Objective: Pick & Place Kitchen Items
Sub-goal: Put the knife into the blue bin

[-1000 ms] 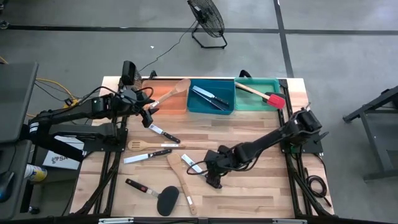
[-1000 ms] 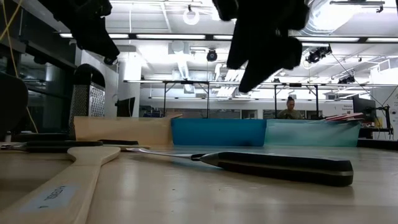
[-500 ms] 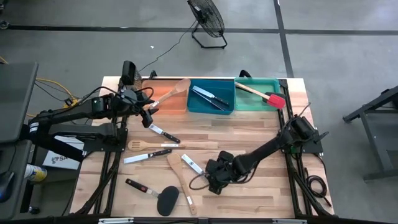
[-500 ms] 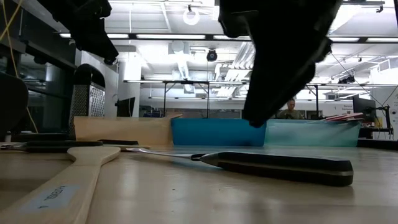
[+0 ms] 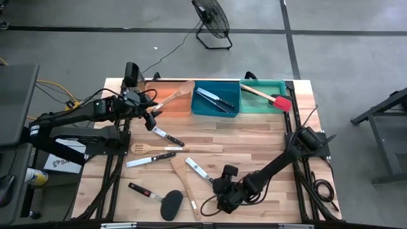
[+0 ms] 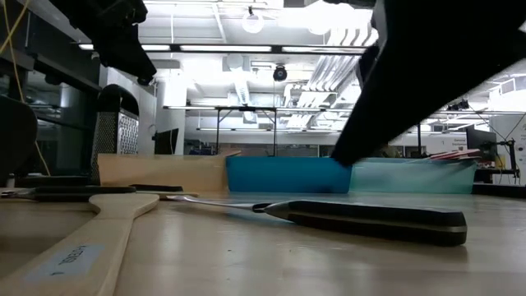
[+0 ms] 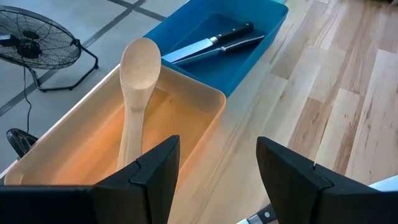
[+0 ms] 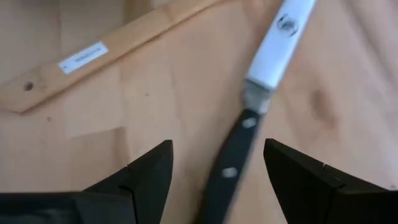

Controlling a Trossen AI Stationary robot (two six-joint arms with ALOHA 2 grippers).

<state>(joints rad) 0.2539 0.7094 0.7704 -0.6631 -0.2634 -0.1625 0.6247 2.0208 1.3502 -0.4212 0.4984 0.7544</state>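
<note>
right arm low over a knife near the table's front edge, left arm waiting by the orange bin

high view: the right gripper (image 5: 224, 194) sits low near the front edge of the butcher-block table (image 5: 254, 137), beside a black-handled knife (image 5: 196, 168) lying diagonally, bare wood open to its right; the left gripper (image 5: 147, 113) waits by the orange bin (image 5: 172, 105), where a wooden spoon (image 5: 180, 93) leans over the rim; low view: the knife (image 6: 329, 215) lies flat, long axis across the view, steel blade to the left, with a pale wooden handle (image 6: 82, 238) in front; left wrist view: fingers (image 7: 146, 180) apart with nothing between them, smooth spoon (image 7: 135, 93) in the orange bin (image 7: 186, 118), two knives (image 7: 214, 43) in the blue bin (image 7: 261, 31); right wrist view: fingers (image 8: 140, 180) spread wide and empty above the knife (image 8: 255, 106), its riveted black handle between them, blade pointing away, wooden handle (image 8: 106, 53) alongside.
</note>
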